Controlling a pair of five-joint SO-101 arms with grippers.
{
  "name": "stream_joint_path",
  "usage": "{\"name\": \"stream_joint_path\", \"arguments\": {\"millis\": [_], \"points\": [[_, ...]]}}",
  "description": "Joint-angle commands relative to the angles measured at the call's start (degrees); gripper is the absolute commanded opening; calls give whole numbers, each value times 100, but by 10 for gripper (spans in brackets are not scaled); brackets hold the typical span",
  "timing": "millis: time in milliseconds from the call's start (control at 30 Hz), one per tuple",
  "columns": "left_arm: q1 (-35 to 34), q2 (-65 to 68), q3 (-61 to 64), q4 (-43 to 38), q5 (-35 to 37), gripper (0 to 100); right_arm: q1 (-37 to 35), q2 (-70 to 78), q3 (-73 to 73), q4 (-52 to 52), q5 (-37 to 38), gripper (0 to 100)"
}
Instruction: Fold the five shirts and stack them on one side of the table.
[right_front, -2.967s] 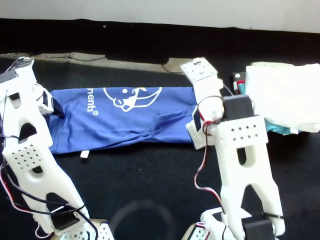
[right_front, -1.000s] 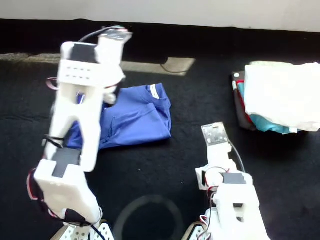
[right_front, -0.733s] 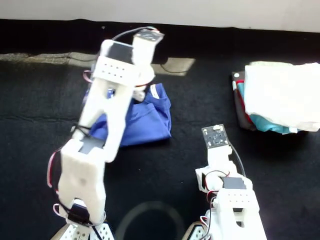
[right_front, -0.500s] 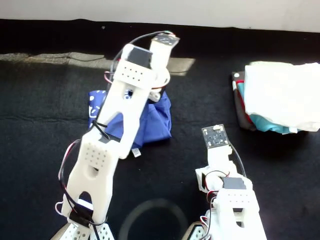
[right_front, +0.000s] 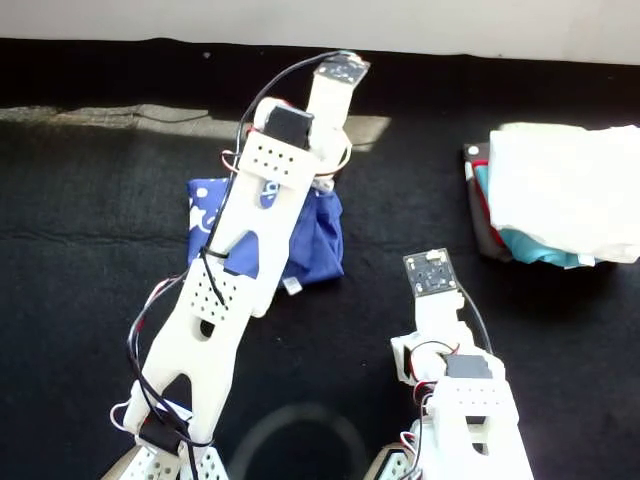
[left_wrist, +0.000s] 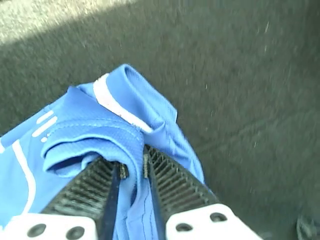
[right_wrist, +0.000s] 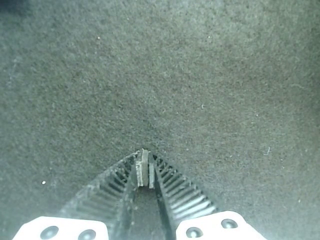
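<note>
A blue shirt (right_front: 318, 243) lies bunched in a small folded bundle at the middle of the black table (right_front: 90, 260). My left arm (right_front: 250, 250) stretches over it, covering its centre. In the left wrist view my left gripper (left_wrist: 132, 167) is shut on a doubled fold of the blue shirt (left_wrist: 75, 130), whose white-trimmed edge curls just beyond the fingertips. My right arm (right_front: 445, 370) sits low at the front right, apart from the shirt. Its gripper (right_wrist: 143, 170) is shut with nothing in it, over bare black cloth.
At the right edge of the table stands a stack of folded shirts, a white one (right_front: 565, 195) on top and a teal one (right_front: 540, 250) under it. A pale strip (right_front: 120, 118) runs along the back.
My left arm has swung to the right with the shirt's edge, folding the spread blue shirt into a narrow bundle. My right arm drew back to the front and has since stayed still.
</note>
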Motion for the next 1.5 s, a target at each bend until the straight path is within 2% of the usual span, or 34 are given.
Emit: {"name": "stream_joint_path", "arguments": {"millis": [0, 133, 300, 367, 533, 633, 900, 1267, 1467], "points": [[4, 57, -242, -123, 114, 9, 48, -13, 92, -119, -53, 6], [4, 136, -277, -123, 114, 24, 48, -13, 92, -119, -53, 6], [-110, -110, -426, 9, 123, 213, 48, -13, 92, -119, -53, 6], [-233, -356, -576, 176, 132, 237, 48, -13, 92, -119, -53, 6], [-664, -989, -541, 404, 132, 165, 48, -13, 92, -119, -53, 6], [-769, -1147, 40, 404, 132, 2, 48, -13, 92, -119, -53, 6], [-92, -1121, 2097, 404, 114, 9, 48, -13, 92, -119, -53, 6], [848, -936, 2343, 255, 114, 9, 48, -13, 92, -119, -44, 6], [980, -822, 2035, 290, 132, 9, 48, -13, 92, -119, -44, 6]]}}
